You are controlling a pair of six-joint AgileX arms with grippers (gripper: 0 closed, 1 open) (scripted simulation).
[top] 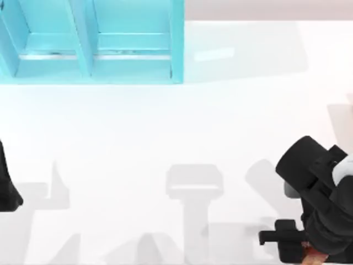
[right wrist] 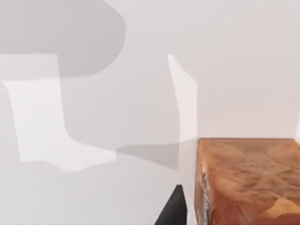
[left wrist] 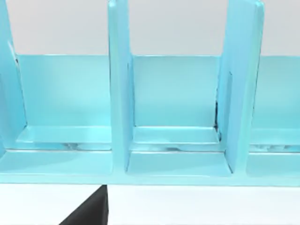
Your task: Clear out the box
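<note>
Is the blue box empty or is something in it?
Empty as far as shown: the box compartments in the left wrist and top views show bare floors. Its far-left part is cut off.

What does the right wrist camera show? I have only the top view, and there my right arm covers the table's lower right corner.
Observer: It shows a brown block with a mottled, crust-like surface, close under that camera, against the white table. I cannot tell whether it is held.
Operator: Thank you. Is something left inside the blue box? From above I see two compartments.
Observer: The left wrist view looks into the blue box from the front. There are at least three compartments, and the middle one and the visible parts of its two neighbours hold nothing. The left arm is at the top view's left edge.
</note>
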